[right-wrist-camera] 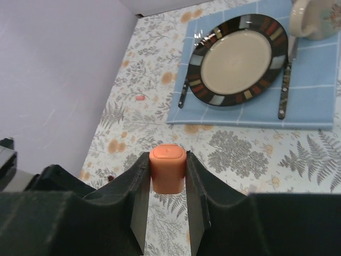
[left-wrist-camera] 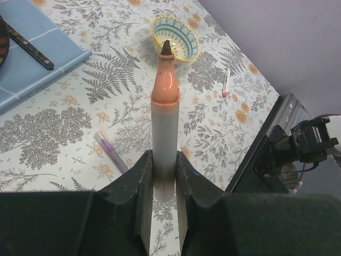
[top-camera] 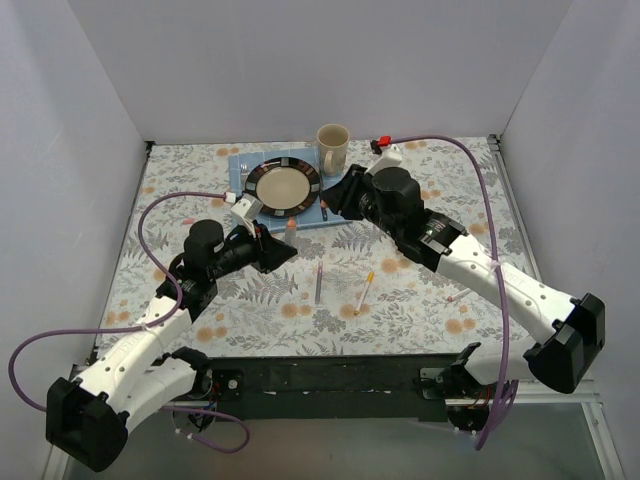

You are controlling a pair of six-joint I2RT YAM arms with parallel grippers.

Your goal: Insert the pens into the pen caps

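My left gripper is shut on the whitish barrel of the orange pen, whose uncapped dark tip points away from the wrist. In the top view this gripper hangs over the table's middle left. My right gripper is shut on the orange pen cap, closed end towards the camera; from above it sits by the plate. A purple pen and a yellow pen lie on the cloth in front. A pink pen lies farther off. A small pink cap lies near the wall.
A blue placemat at the back carries a dark-rimmed plate with a fork and a knife beside it. A mug stands beside it. A yellow patterned bowl sits beyond the pen tip. Purple cables loop over the table.
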